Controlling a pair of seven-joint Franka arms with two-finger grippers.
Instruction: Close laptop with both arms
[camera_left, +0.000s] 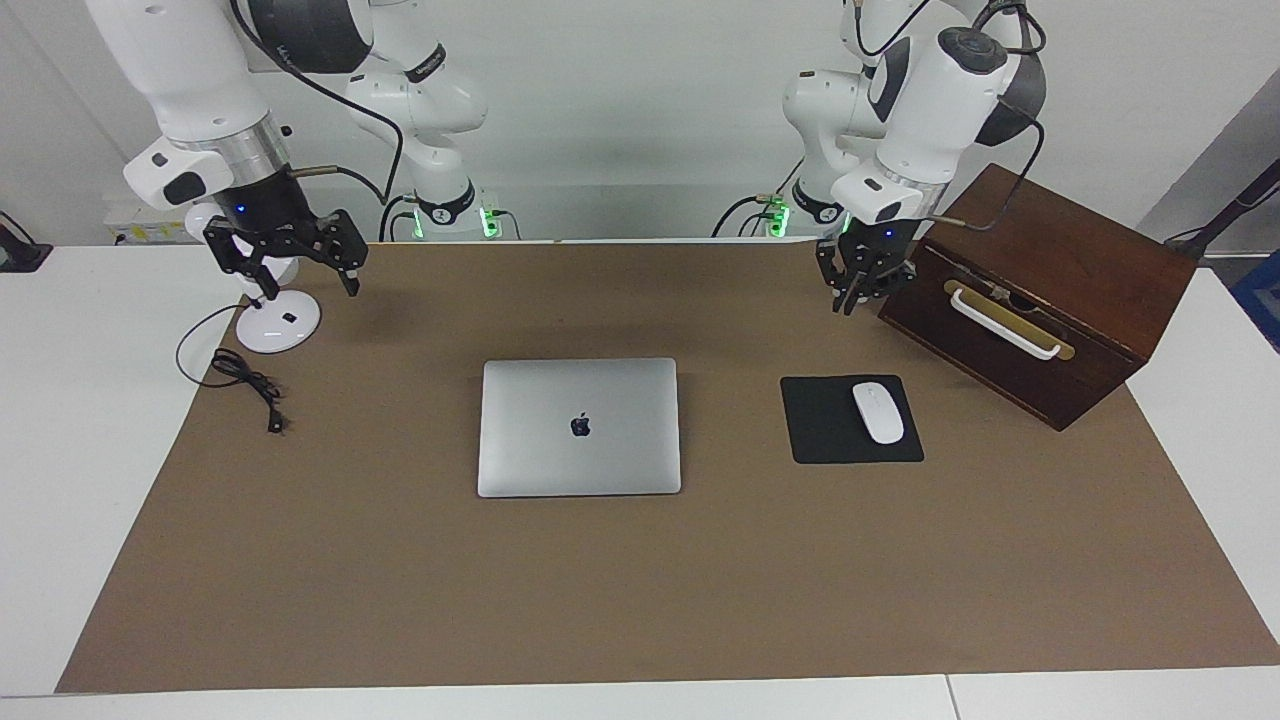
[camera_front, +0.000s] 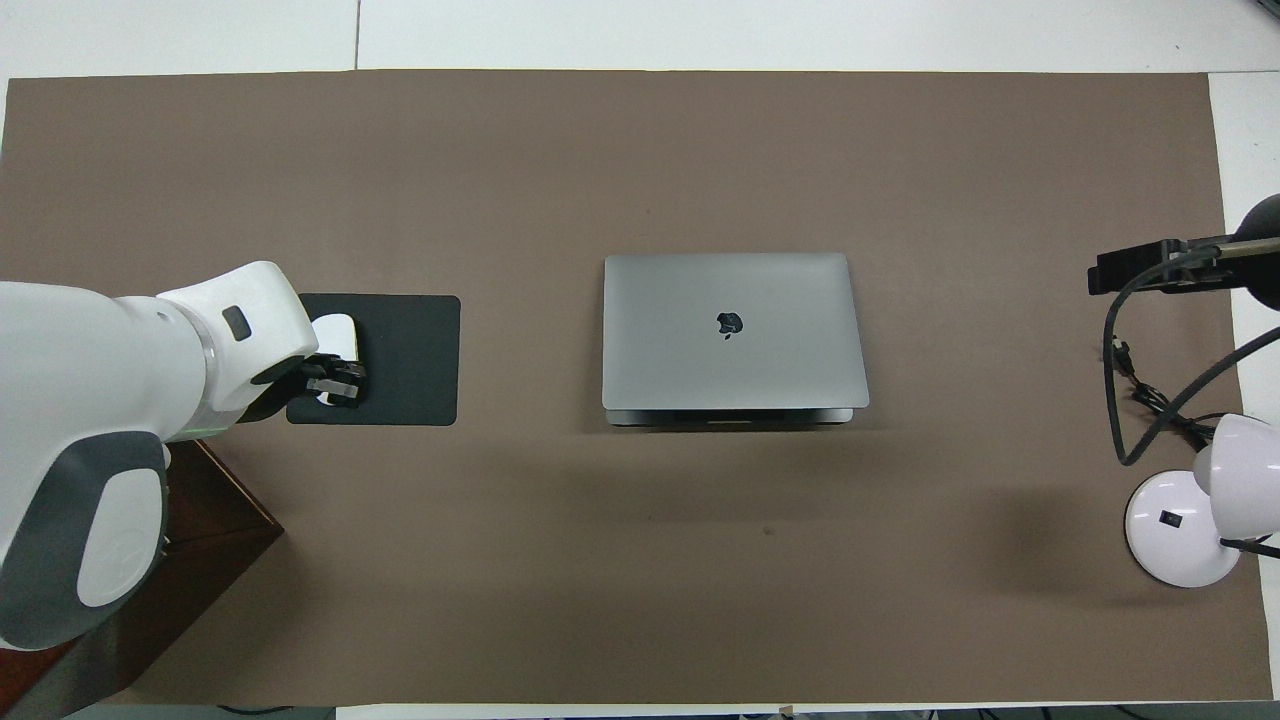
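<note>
The laptop (camera_left: 579, 427) lies shut mid-bench, so both arms should simply lift clear: right gripper (camera_left: 298, 272) spread wide over the lamp base (camera_left: 278, 325), left gripper (camera_left: 858, 285), width unclear, beside the wooden box (camera_left: 1040, 290).

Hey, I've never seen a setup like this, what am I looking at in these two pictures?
Two white robot arms stand at a table. One picture faces them from across the table; the other looks down from above their end. On the brown mat lies a closed laptop, with a mouse on a black mouse pad beside it. A wooden box and a desk lamp sit at the two ends. The left gripper hangs beside the box; the right gripper, open, hangs over the lamp's base. Neither holds anything.
</note>
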